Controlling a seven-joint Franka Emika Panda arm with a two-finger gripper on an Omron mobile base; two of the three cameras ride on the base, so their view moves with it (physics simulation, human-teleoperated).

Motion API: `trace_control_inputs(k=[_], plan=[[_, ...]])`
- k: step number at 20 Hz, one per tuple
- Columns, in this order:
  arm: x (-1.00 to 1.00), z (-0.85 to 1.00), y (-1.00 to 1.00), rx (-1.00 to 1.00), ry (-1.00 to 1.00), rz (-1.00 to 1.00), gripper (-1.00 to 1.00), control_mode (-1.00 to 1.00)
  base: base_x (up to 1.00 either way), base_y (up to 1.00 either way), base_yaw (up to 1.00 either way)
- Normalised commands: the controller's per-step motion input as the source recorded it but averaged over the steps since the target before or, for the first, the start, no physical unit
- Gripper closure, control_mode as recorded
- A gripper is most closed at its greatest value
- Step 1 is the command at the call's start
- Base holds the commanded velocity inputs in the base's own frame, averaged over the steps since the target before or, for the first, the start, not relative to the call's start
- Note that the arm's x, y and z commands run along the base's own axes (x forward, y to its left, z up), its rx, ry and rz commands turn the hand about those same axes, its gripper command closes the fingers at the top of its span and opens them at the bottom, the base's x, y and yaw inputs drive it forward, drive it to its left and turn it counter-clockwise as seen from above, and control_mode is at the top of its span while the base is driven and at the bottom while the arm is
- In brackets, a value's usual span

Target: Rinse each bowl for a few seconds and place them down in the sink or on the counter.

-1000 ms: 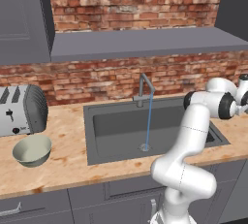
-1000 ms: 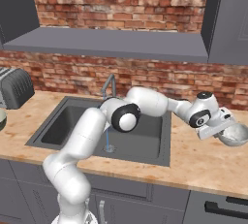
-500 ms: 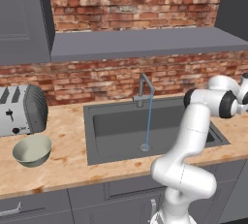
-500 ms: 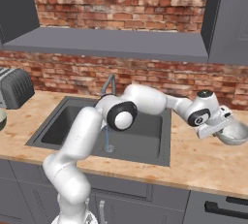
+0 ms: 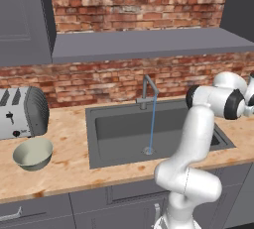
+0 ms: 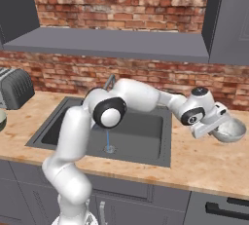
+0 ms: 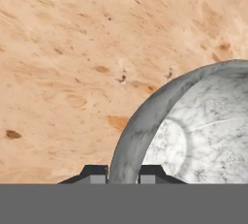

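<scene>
My claw (image 7: 123, 173) pinches the rim of the grey-white speckled round bowl (image 6: 229, 130) above the tan wood-grain counter (image 6: 204, 163) right of the sink; such a thin edge grip could slip and drop it.

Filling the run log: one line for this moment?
gripper: shut on speckled grey-white bowl rim | bowl: over tan wood-grain counter, right of sink | tap: running
</scene>
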Motion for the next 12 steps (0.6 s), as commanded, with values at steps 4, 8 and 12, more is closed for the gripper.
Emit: trace_control_inputs(k=[4, 8, 12], plan=[[-0.26, 0.10, 0.49, -0.08, -0.02, 0.07, 1.00, -1.00, 0.00, 0.00, 0.00], [-0.29, 0.11, 0.42, -0.10, -0.02, 0.07, 1.00, -1.00, 0.00, 0.00, 0.00], [-0.36, 0.25, 0.22, -0.07, -0.02, 0.07, 1.00, -1.00, 0.00, 0.00, 0.00]])
